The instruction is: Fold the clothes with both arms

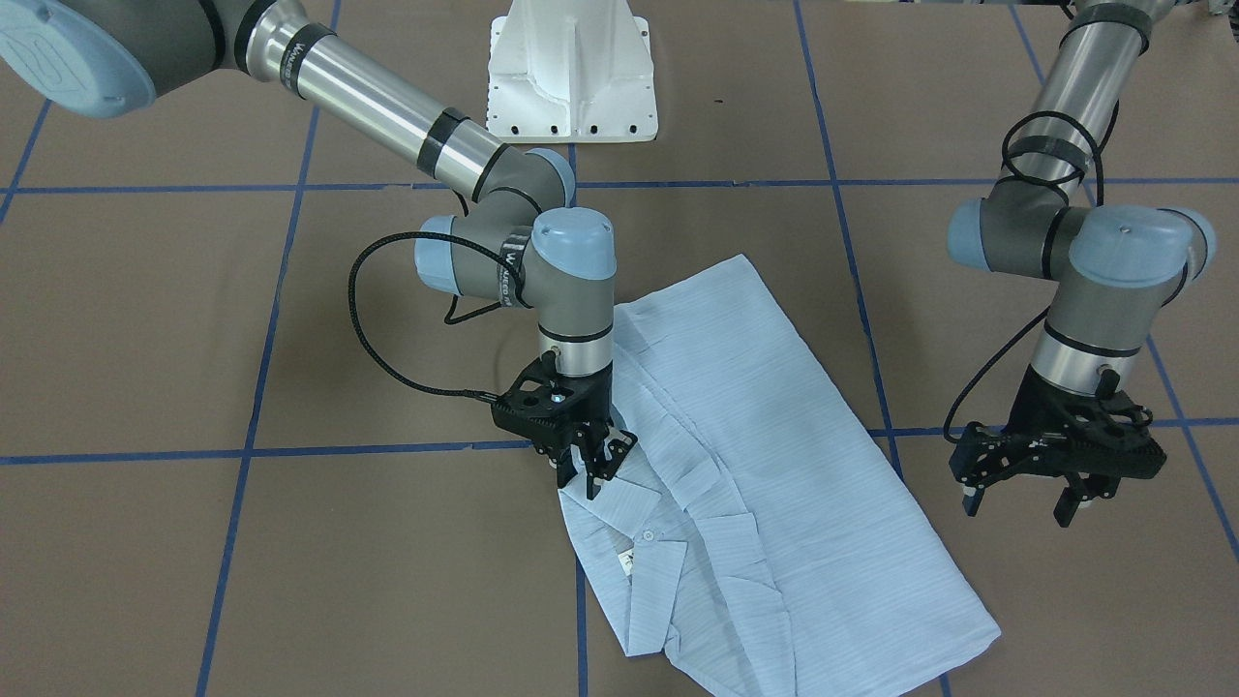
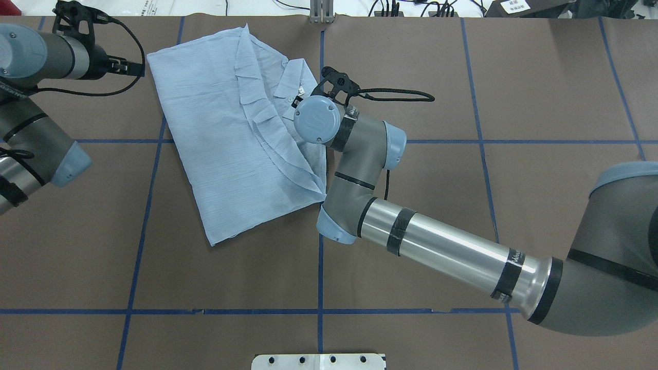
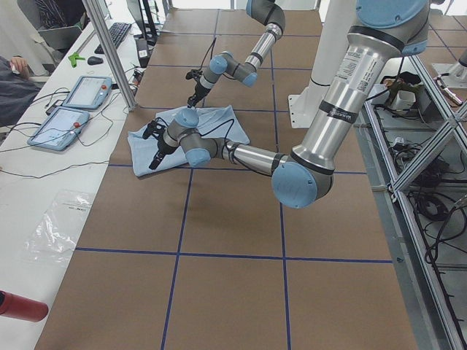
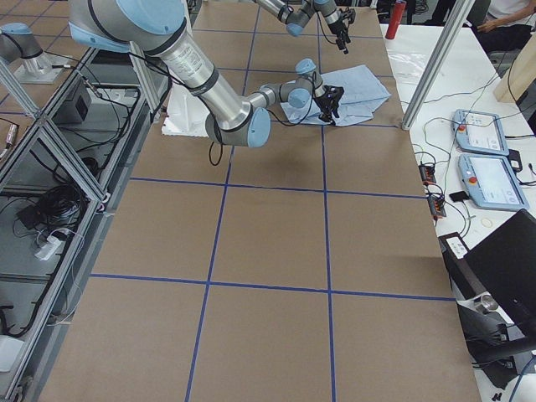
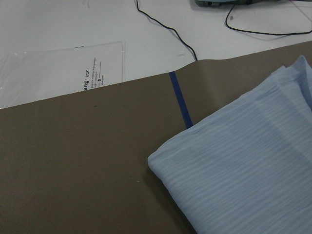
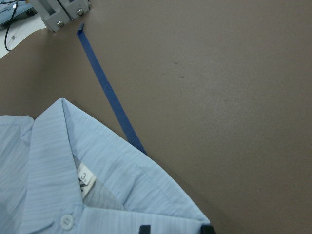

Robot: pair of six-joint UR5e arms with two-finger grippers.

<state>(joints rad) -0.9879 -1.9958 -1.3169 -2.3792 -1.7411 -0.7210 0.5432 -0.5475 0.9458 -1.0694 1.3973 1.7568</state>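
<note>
On the table's (image 1: 194, 339) far side the shirt (image 1: 774, 465) lies flat, seemingly part-folded with more folds to make, the right gripper (image 1: 590, 469) straddling its edge by the collar (image 6: 51, 165) with jaws apart, the left gripper (image 1: 1021, 503) spread wide and empty just off a corner.

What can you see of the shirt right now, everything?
The shirt is thin, pale blue, finely striped cloth, folded into a rough rectangle, flaps layered along one side. It lies flat, askew on the brown table, collar on the right side, white neck label and one white button showing. The right gripper touches it beside the collar; the left gripper hangs clear.
</note>
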